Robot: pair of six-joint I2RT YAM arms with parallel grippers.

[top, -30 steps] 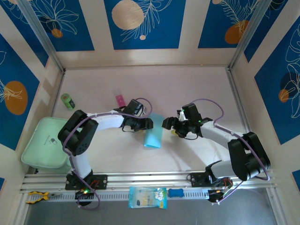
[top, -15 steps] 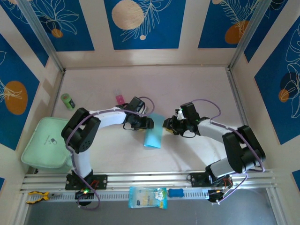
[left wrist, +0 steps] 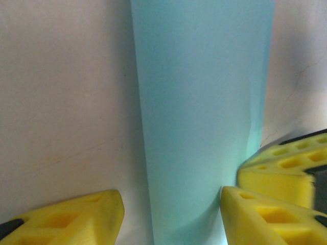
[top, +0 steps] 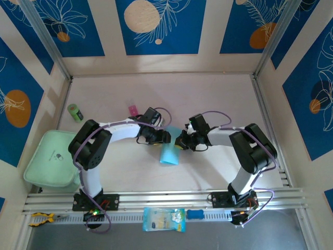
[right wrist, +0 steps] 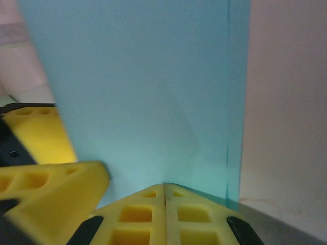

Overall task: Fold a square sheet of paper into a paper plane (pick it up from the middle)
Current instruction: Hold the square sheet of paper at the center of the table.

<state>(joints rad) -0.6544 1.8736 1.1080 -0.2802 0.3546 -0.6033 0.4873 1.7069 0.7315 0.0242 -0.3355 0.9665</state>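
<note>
Overhead view: bright, even, diffuse light falling from above. The pale desk [top: 208, 99] is uniformly lit; shadows on it are soft, short and faint. Focus is sharp from corner to corner.

Left wrist view: dimmer and warmer. The square sheet of paper [left wrist: 204, 102] is soft in focus, with a grey shadow band along its left edge. The yellow foam fingers [left wrist: 66, 219] at the bottom are blurred.

Right wrist view: extremely close, the sheet hazy, a brighter teal low down. The yellow pads [right wrist: 138, 219] are fairly crisp.
</note>
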